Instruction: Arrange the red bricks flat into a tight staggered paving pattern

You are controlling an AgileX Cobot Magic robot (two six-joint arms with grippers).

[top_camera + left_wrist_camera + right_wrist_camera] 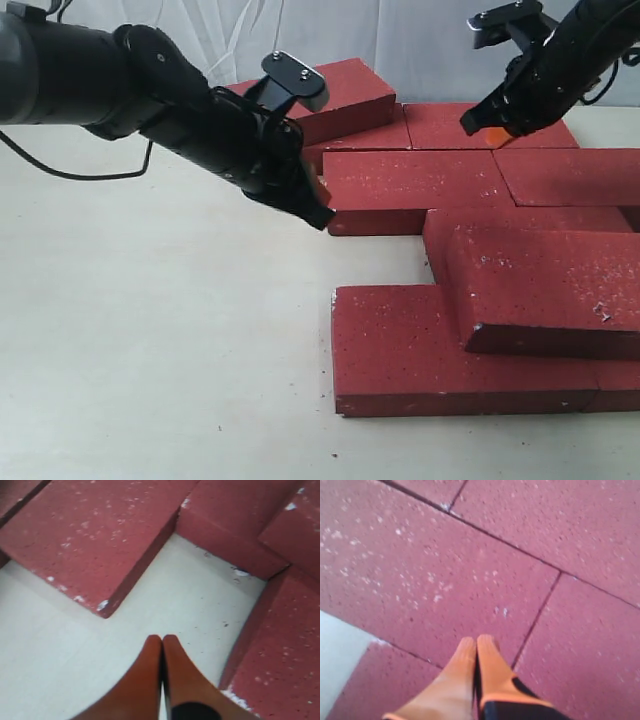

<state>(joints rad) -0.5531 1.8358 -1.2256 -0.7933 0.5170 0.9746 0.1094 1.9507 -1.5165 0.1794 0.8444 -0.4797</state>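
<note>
- Mostly the bricks [410, 185] lie flat on the table [150, 350], in rows across the middle and right of the exterior view. Several meet edge to edge with thin joints between them.
- At the back left, a tilted brick [345, 95] has one end propped on its neighbours.
- Nearer the camera, a slanted brick [545, 290] lies across the rows, partly on the front brick [400, 355].
- A stepped pocket of bare table shows between the middle row and the front brick.
- Left gripper [318, 210] [161, 641]: the jaws are pressed together and hold nothing. The tip is well up in the air at the left end of the middle row, over bare table in a corner between bricks. It touches no brick.
- Right gripper [485, 130] [476, 642]: the jaws are closed together and empty. The tip is over the back row, just beside a joint between two bricks. Contact with the surface cannot be told.
</note>
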